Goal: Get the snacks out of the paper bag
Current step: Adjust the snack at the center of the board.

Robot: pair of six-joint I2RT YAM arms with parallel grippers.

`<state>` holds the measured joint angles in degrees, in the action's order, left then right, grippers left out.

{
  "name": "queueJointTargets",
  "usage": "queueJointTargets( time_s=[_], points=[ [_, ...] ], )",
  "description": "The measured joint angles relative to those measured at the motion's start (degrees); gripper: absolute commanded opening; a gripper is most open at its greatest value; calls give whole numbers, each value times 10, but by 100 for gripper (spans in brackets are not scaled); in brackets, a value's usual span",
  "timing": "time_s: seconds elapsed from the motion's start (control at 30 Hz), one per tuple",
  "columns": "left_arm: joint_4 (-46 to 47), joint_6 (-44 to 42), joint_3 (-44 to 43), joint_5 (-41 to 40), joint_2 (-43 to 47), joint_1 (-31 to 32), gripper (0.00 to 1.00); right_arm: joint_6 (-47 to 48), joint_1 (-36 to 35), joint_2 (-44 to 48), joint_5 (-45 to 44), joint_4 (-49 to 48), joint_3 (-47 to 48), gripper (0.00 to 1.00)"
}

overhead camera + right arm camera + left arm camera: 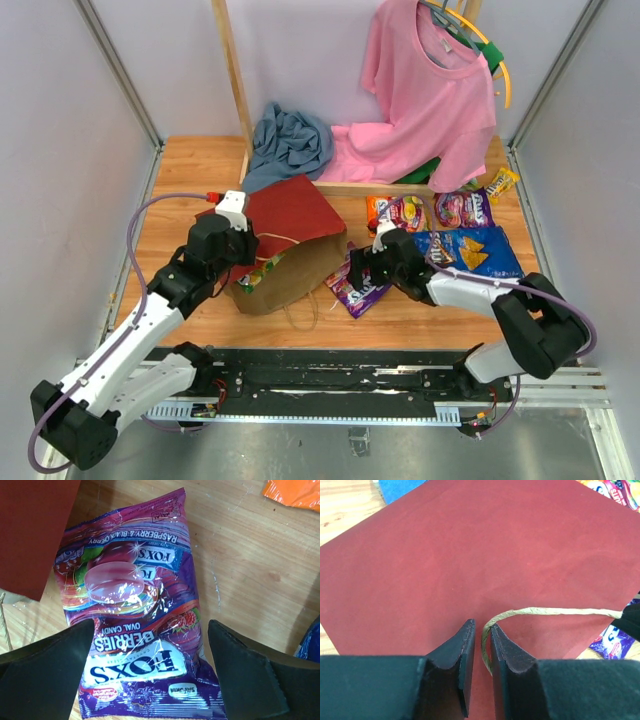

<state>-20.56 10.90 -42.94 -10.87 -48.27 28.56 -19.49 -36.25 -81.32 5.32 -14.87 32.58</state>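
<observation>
The bag [290, 235] lies on its side on the table [190, 170], mouth toward the arms. The left gripper [481, 630] has its jaws nearly together with the handle [545, 611] between them. It appears to pinch the handle, probably to steady the bag, though the clamp itself is hard to confirm.

The right gripper [151, 625] is spread wide over a purple packet [130, 580] that lies flat just outside the mouth, and holds nothing. A green-yellow packet [262, 272] remains in the mouth. Other snacks [465, 250] lie to the right.

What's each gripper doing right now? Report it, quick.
Left gripper: nearly shut, pinching the twine handle of the paper bag.
Right gripper: open wide over the purple candy packet, holding nothing.
</observation>
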Motion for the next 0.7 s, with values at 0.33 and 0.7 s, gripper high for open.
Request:
queueJointTargets(
  time_s=[0.33,0.7],
  points=[
    [-1,0,0,4,-6,-21,24,11,2,40,-28,54,41,94],
    [-4,0,0,16,-6,-25,24,48,73,-2,42,99,66,77]
  ],
)
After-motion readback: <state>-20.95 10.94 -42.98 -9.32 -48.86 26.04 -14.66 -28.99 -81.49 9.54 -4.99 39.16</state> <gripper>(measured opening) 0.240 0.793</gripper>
